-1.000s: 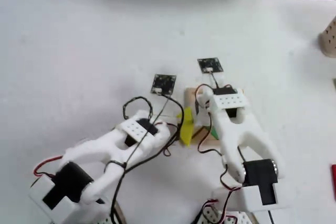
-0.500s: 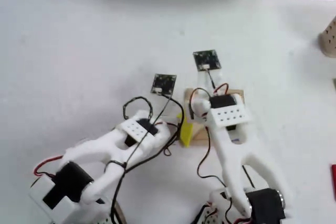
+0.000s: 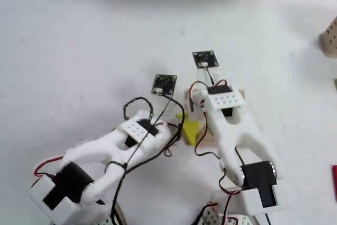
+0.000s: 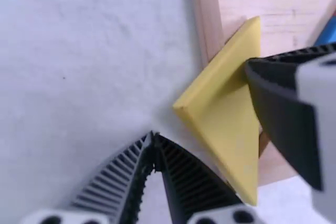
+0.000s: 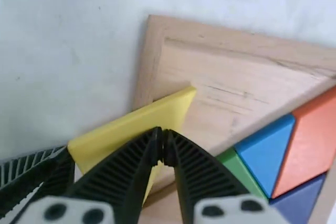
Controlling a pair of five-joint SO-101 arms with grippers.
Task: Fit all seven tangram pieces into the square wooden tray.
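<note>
A yellow triangle (image 4: 226,124) (image 5: 131,127) (image 3: 188,126) leans tilted over the rim of the square wooden tray (image 5: 144,66) (image 4: 205,24) (image 3: 241,95), one corner above the tray floor. My right gripper (image 5: 161,132) is shut, its tips against the triangle's upper edge; its black finger (image 4: 278,103) presses on the piece from the tray side. My left gripper (image 4: 154,139) (image 3: 174,130) is shut and holds nothing, just off the triangle's outer corner on the table. Inside the tray lie a blue triangle (image 5: 265,150), an orange piece (image 5: 307,140), a green piece (image 5: 239,169) and a dark blue piece (image 5: 299,203).
Two small circuit boards (image 3: 165,83) (image 3: 205,59) are mounted on the grippers above the white table, with cables running back to the arms. A perforated wooden object (image 3: 330,38) and a red item (image 3: 335,175) sit at the table's right edge.
The right arm drew back, then reached out over the tray again. The yellow triangle has tipped from a narrow on-edge stance to a flatter lean against the tray rim. The left arm kept still.
</note>
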